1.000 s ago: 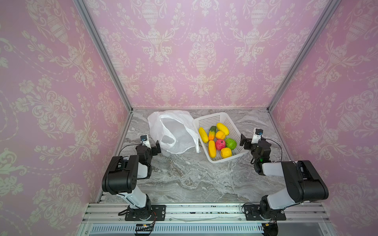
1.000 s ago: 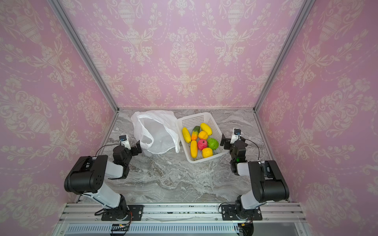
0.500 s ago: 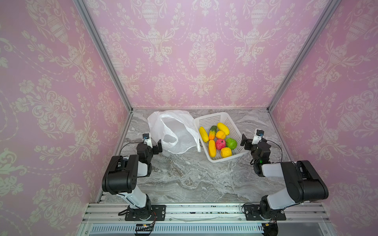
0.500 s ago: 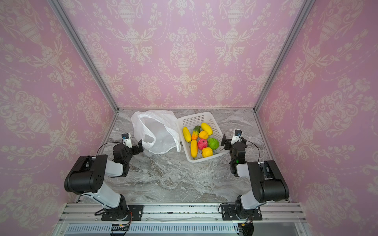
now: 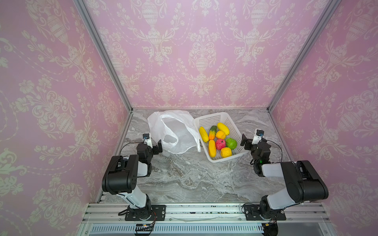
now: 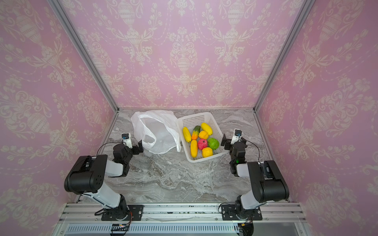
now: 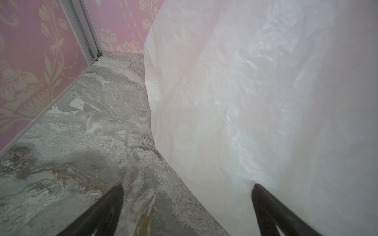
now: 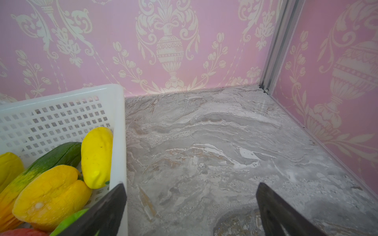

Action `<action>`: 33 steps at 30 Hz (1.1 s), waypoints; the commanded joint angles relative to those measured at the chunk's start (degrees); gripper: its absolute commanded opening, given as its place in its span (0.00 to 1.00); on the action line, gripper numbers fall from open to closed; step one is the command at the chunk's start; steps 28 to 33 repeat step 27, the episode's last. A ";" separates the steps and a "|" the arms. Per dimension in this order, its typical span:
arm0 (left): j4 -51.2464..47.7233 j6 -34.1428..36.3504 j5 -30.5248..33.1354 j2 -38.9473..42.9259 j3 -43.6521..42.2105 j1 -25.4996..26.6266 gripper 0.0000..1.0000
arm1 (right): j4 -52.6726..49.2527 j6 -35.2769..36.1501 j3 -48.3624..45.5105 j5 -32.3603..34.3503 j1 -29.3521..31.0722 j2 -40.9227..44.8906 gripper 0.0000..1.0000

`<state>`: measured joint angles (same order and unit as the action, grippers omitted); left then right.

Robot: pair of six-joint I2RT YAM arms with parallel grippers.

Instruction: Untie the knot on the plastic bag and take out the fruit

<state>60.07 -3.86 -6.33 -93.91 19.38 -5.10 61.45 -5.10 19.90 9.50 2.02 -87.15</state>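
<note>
Bright, even, diffuse illumination; shadows on the desk [image 5: 184, 179] are faint. Both top views are sharp. In the left wrist view, the near plastic bag [image 7: 266, 102] appears hazy and washed-out.

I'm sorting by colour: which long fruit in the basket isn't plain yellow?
The orange-to-green fruit in the basket: green at its far end, orange at its near end. The three other long fruits are all yellow.

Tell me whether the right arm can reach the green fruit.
Probably yes. The right gripper is open just beside the basket. The green fruit lies uncovered near that side, with only the basket wall between them.
</note>
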 commanded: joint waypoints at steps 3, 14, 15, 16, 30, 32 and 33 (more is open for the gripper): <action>-1.19 1.46 -1.41 -0.05 0.68 -0.36 0.99 | -4.59 1.15 -0.55 1.00 0.22 -1.19 1.00; -1.19 1.48 -1.41 -0.05 0.75 -0.35 0.99 | -4.67 1.22 -0.56 0.99 0.25 -1.23 1.00; -1.26 1.41 -1.41 -0.05 0.73 -0.35 0.99 | -4.68 1.16 -0.50 1.00 0.22 -1.23 1.00; -1.22 1.44 -1.41 -0.05 0.75 -0.35 0.99 | -4.60 1.27 -0.53 1.02 0.23 -1.26 1.00; -1.20 1.43 -1.41 -0.05 0.75 -0.35 0.99 | -6.22 3.31 0.30 -3.91 0.52 -1.24 1.00; -1.20 1.43 -1.41 -0.05 0.75 -0.35 0.99 | -6.22 3.31 0.30 -3.91 0.52 -1.24 1.00; -1.20 1.43 -1.41 -0.05 0.75 -0.35 0.99 | -6.22 3.31 0.30 -3.91 0.52 -1.24 1.00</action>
